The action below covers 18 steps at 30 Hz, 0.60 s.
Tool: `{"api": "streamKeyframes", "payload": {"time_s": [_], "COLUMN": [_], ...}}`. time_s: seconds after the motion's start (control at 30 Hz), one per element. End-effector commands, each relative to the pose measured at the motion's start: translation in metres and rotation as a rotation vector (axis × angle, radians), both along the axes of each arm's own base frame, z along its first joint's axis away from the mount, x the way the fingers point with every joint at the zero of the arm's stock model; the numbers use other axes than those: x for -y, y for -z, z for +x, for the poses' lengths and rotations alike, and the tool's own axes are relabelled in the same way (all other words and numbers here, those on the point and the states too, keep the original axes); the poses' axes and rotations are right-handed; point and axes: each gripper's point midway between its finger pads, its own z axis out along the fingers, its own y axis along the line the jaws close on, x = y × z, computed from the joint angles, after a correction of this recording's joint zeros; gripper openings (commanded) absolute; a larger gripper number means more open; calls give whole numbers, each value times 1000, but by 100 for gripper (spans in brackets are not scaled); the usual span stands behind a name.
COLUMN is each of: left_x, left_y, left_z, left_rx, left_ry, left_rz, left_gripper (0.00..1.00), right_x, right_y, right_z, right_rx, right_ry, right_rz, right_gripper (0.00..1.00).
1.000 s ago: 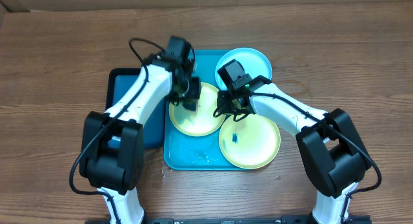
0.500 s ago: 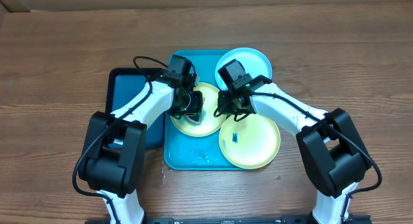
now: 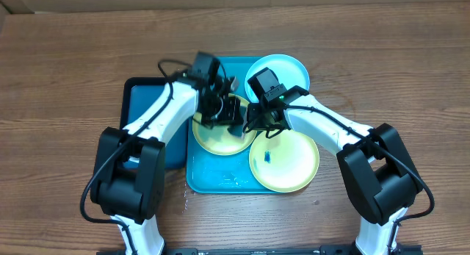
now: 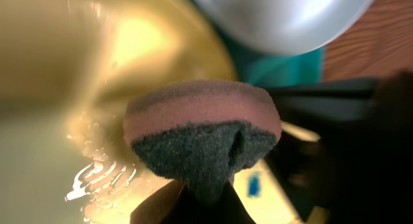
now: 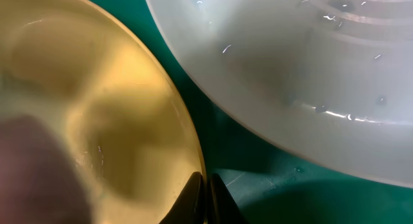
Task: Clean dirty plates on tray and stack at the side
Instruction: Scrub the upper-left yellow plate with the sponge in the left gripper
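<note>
**On the turquoise tray (image 3: 220,183), one arm scrubs while the other holds fast**

At the tray's near right corner lies a yellow-green plate (image 3: 290,165) bearing a small blue smear (image 3: 268,157). Neither arm touches it, and it looks likely to be next in line. Just beyond, toward the tray's left edge, a second yellow-green plate (image 3: 211,141) is the one in hand. The left gripper (image 3: 222,114), clamped tight on a dark-backed sponge (image 4: 203,130), turns the pink face toward the wet, glistening surface. The right gripper (image 5: 205,197) is closed on that plate's right rim, its fingers pinched thin over the edge.

The scrub would probably go best in short, flat strokes kept inside the rim. The wet plastic looks slippery, and a hard push toward the pinned side could crowd the right fingers or shove the plate against its neighbour. The rim hold should be kept firm until the sponge lifts.

A light blue plate (image 3: 285,68) sits at the far right corner. A smaller dark blue tray (image 3: 143,112) lies against the left edge. Everything rests mid-way across a brown wood-grain tabletop (image 3: 66,64), and little of the room shows.
</note>
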Motion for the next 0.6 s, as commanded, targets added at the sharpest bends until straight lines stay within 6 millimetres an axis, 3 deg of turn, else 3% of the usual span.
{"api": "streamKeyframes", "payload": {"time_s": [0.0,0.23,0.57], "left_x": [-1,-46,-58], "left_y": [-22,3,56], "left_z": [21,26,1], "left_rx": [91,123,67], "left_ry": [19,-42,-97], "left_rz": [50,343,377], "left_gripper": [4,4,4], "right_x": [-5,-5,-5], "right_y": [-24,-24,-24], "right_z": [10,10,10], "right_rx": [56,56,56], "right_ry": [8,8,8], "right_rz": [35,35,35], "right_gripper": [4,4,4]}}
